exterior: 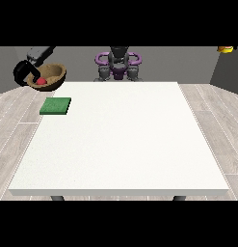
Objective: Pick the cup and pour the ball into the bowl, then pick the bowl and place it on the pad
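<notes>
Grey walls and pale plank flooring surround the white tabletop (120,140). At the view's left a black hand (23,72) grips the rim of the brown bowl (50,76), held in the air past the tabletop's far left corner (the red ball (41,81) sits inside). Below it, the green pad (56,106) lies flat near the left edge.

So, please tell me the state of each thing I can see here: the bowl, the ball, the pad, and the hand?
bowl: lifted above table level, past the table's left edge, tilted
ball: red, lying inside the bowl
pad: green, flat on the table, nothing on it
hand at the view's left: at the bowl's rim, carrying it
cup: partly in view at the top right
</notes>
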Robot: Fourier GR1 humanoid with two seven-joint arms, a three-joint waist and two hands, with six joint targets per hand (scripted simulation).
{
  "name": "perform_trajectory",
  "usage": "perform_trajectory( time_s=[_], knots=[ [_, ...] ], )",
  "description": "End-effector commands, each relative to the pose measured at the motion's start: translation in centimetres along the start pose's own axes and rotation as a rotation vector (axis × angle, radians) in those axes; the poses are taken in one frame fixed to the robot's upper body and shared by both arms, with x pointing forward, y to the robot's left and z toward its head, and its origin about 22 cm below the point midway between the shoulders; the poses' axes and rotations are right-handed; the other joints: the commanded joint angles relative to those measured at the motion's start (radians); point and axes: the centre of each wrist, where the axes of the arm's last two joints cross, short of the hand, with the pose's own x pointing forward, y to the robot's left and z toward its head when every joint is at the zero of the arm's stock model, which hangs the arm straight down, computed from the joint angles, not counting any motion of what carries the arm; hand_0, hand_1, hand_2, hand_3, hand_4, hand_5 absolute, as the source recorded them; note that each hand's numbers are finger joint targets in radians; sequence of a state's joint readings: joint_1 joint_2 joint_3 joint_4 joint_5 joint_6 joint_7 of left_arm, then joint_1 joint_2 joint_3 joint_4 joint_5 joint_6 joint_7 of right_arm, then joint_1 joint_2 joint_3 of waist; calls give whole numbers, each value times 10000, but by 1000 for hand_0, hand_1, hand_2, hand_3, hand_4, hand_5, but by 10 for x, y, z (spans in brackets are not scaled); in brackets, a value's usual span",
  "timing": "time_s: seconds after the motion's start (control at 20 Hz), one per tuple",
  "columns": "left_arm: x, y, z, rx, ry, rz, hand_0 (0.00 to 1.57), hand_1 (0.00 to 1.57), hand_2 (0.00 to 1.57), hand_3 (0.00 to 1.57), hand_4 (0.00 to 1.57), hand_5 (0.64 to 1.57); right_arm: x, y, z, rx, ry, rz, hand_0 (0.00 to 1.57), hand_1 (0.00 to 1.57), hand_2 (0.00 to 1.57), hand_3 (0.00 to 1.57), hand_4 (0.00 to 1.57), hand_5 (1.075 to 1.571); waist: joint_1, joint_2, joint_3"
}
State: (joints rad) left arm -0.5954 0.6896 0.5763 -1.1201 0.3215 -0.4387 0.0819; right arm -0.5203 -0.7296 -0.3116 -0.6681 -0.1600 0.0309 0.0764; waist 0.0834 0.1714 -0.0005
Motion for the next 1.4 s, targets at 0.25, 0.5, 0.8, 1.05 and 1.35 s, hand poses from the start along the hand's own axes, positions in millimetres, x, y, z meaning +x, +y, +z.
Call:
perform_trajectory(
  time_s=[0.25, 0.5, 0.8, 1.05, 1.35],
  knots=[
    [25, 40, 3, 616, -645, -196, 0, 0, 0, 0, 1212, 1553, 1, 27, -5, 232, -400, -877, 1571, 1571, 1571, 453, 1069, 1566, -411, 746, 9],
    [-20, 33, 21, 329, -519, -229, 0, 0, 0, 0, 1207, 1555, -25, 69, 0, 458, -178, -1474, 1571, 1571, 1571, 532, 1032, 1571, -228, 824, 4],
    [-12, 35, 22, 480, -298, -345, 0, 0, 0, 0, 1199, 1559, -40, 51, -2, 178, 600, -2559, 1571, 1571, 1571, 738, 905, 1569, -325, 507, 11],
    [1, 28, 13, 302, -327, -129, 0, 0, 0, 0, 1192, 1563, -22, 11, -7, -1007, 643, -1618, 1571, 1571, 1571, 1087, 0, 1550, -195, 462, 10],
    [-17, 39, 28, 347, -615, -178, 0, 0, 0, 0, 1192, 1562, -27, 28, -7, -1628, 79, -2283, 1465, 1465, 1389, 796, 0, 1539, -10, 748, 10]
  ],
)
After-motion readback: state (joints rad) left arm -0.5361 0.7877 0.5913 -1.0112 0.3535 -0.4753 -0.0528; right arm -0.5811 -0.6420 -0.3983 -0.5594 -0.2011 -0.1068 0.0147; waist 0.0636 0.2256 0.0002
